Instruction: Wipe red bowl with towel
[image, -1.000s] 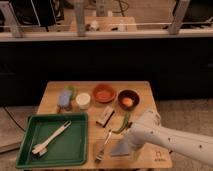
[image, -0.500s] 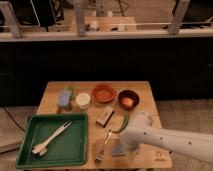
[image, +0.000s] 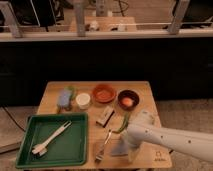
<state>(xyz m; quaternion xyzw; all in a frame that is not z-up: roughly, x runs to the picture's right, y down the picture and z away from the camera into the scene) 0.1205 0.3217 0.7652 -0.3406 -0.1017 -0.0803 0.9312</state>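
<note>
Gripper (image: 127, 145) at the towel (image: 114, 149), well apart from the red bowl (image: 104, 93); its grip I cannot tell. The towel looks limp, so pinch an edge.

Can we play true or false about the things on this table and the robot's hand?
1. The red bowl sits inside the green tray. False: the red bowl stands on the wooden table, between the white cup and the dark bowl. The green tray is at the front left.
2. The gripper is low at the front of the table, at the grey towel. True: the gripper is right by the grey towel.
3. A white utensil lies in the green tray. True: the white utensil lies slanted there.
4. The dark bowl is empty. False: something orange is in it.
</note>
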